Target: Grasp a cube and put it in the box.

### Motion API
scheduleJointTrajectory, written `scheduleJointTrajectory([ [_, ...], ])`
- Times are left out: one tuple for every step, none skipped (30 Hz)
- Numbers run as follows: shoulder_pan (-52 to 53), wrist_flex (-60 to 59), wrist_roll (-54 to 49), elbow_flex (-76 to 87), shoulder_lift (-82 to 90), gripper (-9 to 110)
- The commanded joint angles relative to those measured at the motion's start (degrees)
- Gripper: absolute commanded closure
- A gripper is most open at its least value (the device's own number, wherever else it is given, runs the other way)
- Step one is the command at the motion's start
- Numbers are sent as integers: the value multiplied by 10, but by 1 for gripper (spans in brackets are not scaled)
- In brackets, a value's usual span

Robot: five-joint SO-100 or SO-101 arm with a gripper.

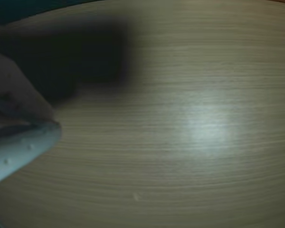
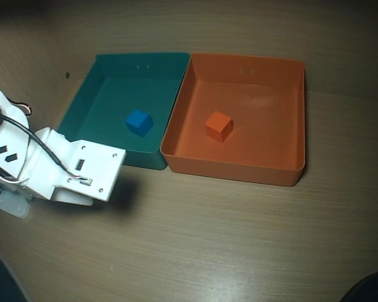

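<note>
The work surface is a pale wood-grain table (image 2: 227, 245), lit from above, with a bright glare patch right of centre in the wrist view and a dark shadow at upper left of that frame. In the overhead view two shallow boxes stand side by side, walls touching, in the upper middle: a teal box (image 2: 107, 75) on the left holding a blue cube (image 2: 139, 123), and the orange box (image 2: 290, 126) on the right. The orange cube (image 2: 218, 126) lies on the floor of the orange box, left of its centre, clear of the walls. The white arm (image 2: 57, 167) occupies the left edge, below the teal box's lower left corner, well apart from the cube. The gripper (image 1: 35, 135) shows only as a blurred pale finger at the wrist view's left edge; it is closed, with nothing in it.
</note>
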State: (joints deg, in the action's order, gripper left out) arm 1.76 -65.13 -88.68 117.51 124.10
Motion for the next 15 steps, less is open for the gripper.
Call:
scheduleJointTrajectory([
  [4,11,-6,83,113,107],
  [4,11,-6,116,142,107],
  [4,11,-6,150,171,107],
  [4,11,-6,185,200,107],
  [4,11,-6,221,231,107],
  [4,11,-6,255,261,107],
  [4,11,-6,290,294,107],
  [4,11,-6,326,326,107],
  [4,11,-6,359,359,107],
  [4,11,-6,390,389,107],
  [3,11,-6,419,419,107],
  [1,11,-6,449,449,107],
  [-1,11,-6,475,477,107],
  [-4,11,-6,502,504,107],
  [-4,10,-6,525,527,107],
])
